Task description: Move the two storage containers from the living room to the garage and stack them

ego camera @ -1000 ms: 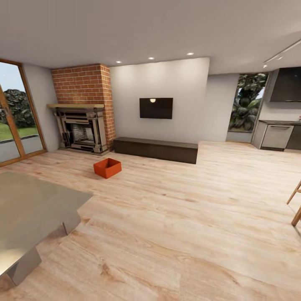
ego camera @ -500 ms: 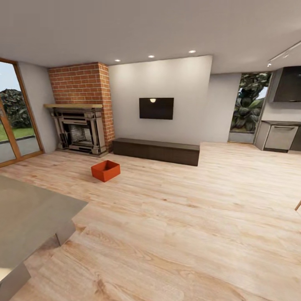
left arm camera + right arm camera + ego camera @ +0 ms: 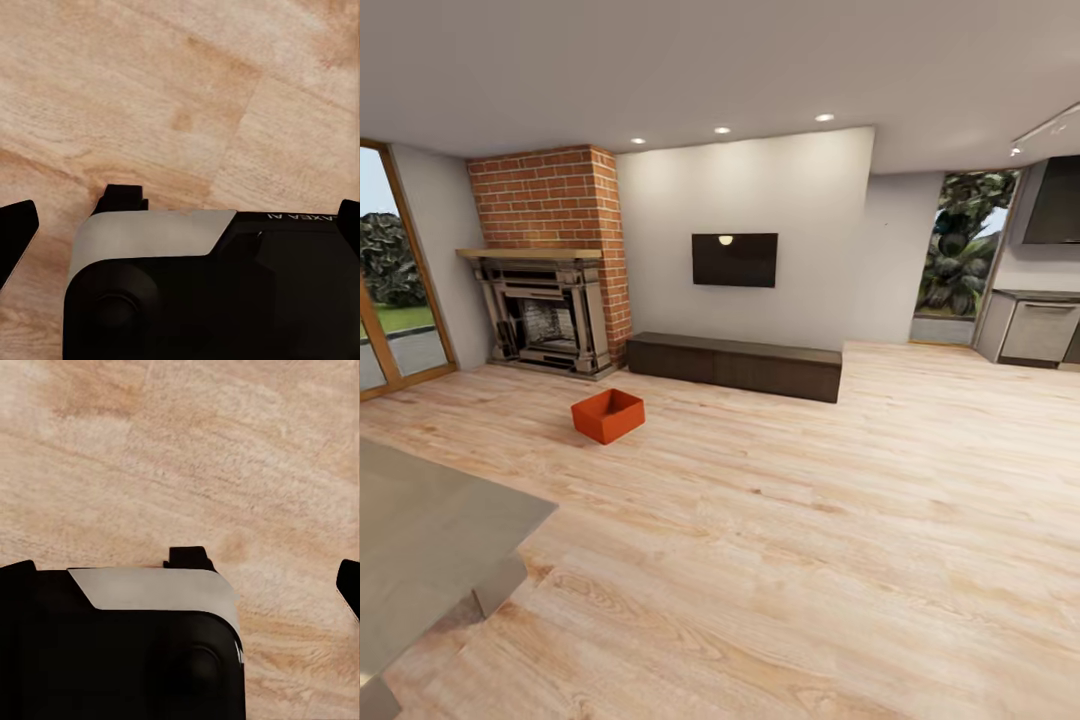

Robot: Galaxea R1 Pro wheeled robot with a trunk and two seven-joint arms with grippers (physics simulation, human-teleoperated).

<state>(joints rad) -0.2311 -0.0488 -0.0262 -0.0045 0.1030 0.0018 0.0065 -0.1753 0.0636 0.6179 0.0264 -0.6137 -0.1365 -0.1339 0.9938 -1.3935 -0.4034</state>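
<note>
One orange-red storage container (image 3: 608, 415) sits open-topped on the light wood floor of the living room, in front of the brick fireplace (image 3: 547, 300) and the left end of the low dark cabinet (image 3: 735, 366). It is far ahead of me, a little left of centre in the head view. My left gripper (image 3: 184, 223) hangs over bare wood planks, its dark fingertips (image 3: 16, 229) far apart at the picture's edges, open and empty. My right gripper (image 3: 184, 577) is likewise open over the planks, with nothing between its fingertips (image 3: 350, 585).
A grey tabletop (image 3: 420, 540) juts in at the lower left of the head view. A black TV (image 3: 734, 259) hangs above the cabinet. Glass doors (image 3: 390, 300) are at the far left, and kitchen units (image 3: 1040, 330) at the far right. Wide wood floor (image 3: 810, 520) lies ahead.
The whole head view has shifted: the camera moved forward into the room. The grey tabletop slid toward the lower left and the wooden legs at the right left the picture. The container stays put.
</note>
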